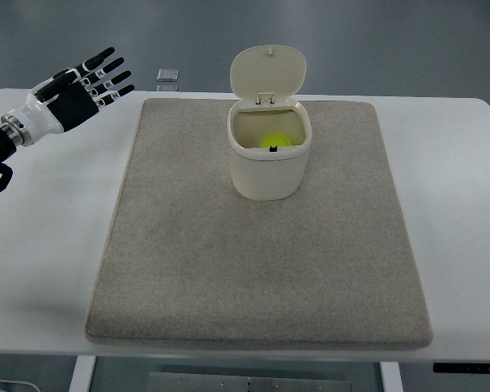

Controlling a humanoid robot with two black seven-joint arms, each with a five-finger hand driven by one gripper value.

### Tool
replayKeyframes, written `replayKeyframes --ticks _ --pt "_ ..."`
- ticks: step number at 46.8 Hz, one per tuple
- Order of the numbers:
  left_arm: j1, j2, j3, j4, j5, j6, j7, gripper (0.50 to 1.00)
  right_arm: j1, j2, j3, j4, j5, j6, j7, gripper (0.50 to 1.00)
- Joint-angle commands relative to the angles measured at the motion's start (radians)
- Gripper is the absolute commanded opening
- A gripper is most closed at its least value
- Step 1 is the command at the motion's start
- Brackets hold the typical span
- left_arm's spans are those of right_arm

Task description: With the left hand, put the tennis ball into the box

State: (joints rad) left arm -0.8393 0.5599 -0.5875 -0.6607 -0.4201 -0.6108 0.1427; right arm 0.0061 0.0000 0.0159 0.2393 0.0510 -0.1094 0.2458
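Beige mat (253, 261), white table (57, 245), grey floor (392, 41)

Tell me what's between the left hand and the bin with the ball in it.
In the top view, only bare white table and a strip of beige mat lie between the left hand and the bin; no objects.

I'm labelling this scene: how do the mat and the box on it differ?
The mat is grey-beige, flat and wide, covering most of the white table; the box is cream, tall and narrow, standing upright on the mat's far half. The mat's top is otherwise bare; the box, lid open, holds a tennis ball. Both have rounded corners.
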Motion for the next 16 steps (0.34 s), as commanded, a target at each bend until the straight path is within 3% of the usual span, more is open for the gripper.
replayKeyframes --ticks 1,16 --pt "0.0 0.0 0.0 0.0 0.001 0.0 0.0 0.994 0.0 0.0 0.004 0.0 0.009 -0.004 0.006 0.938" --pt "-0.003 0.0 -0.002 0.0 0.004 0.0 0.0 0.994 -0.008 0.0 0.006 0.002 0.052 -0.003 0.059 0.938"
